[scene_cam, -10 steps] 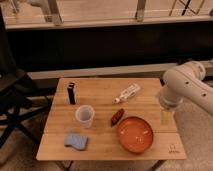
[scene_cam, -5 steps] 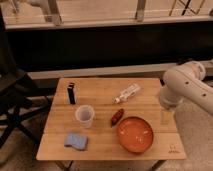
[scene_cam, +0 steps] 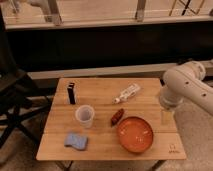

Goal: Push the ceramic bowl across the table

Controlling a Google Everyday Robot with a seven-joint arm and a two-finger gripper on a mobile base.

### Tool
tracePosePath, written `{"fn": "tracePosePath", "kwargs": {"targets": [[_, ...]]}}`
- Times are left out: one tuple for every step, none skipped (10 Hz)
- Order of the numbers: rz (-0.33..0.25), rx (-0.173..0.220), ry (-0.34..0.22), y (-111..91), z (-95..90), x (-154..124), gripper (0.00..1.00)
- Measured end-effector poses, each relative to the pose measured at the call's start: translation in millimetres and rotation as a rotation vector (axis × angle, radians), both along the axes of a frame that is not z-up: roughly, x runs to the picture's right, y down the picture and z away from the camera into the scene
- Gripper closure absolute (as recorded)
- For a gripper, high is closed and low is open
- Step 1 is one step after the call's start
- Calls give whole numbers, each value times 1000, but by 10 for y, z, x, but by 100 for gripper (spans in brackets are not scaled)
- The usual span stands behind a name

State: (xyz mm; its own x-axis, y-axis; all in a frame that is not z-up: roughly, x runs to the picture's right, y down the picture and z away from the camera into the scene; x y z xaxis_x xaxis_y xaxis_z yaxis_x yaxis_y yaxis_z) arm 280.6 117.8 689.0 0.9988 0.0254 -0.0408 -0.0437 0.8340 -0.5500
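The ceramic bowl [scene_cam: 135, 134] is wide, shallow and orange-red, and it sits on the front right part of the light wooden table [scene_cam: 100, 92]. My white arm [scene_cam: 185, 87] comes in from the right. My gripper [scene_cam: 165, 117] hangs down at the table's right edge, just right of and slightly behind the bowl's rim. A small gap shows between it and the bowl. The bowl looks empty.
A translucent white cup [scene_cam: 84, 115] stands left of centre. A small reddish-brown item [scene_cam: 117, 117] lies just beyond the bowl's left rim. A blue sponge [scene_cam: 76, 141] lies front left, a dark upright block [scene_cam: 71, 93] back left, a white tube [scene_cam: 127, 93] back centre. A dark office chair [scene_cam: 12, 100] stands left of the table.
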Motion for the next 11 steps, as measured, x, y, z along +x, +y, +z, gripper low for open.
{"fn": "tracePosePath", "kwargs": {"targets": [[-4,-9,-5,102,73,-23,20],[-8,-17,-13,225,181,-62,20],[-14,-26,-21,301,246,-102,20],[-15,-31,-25,331,263,-127,20],[-14,-31,-25,333,267,-124,20],[-15,-36,-29,352,258,-133,20],[-18,-46,-37,399,262,-141,20],[-18,-55,-40,462,291,-139,20],[-20,-58,-45,535,357,-140,20],[-23,-62,-52,579,403,-164,20],[-23,-64,-57,597,421,-186,20]]}}
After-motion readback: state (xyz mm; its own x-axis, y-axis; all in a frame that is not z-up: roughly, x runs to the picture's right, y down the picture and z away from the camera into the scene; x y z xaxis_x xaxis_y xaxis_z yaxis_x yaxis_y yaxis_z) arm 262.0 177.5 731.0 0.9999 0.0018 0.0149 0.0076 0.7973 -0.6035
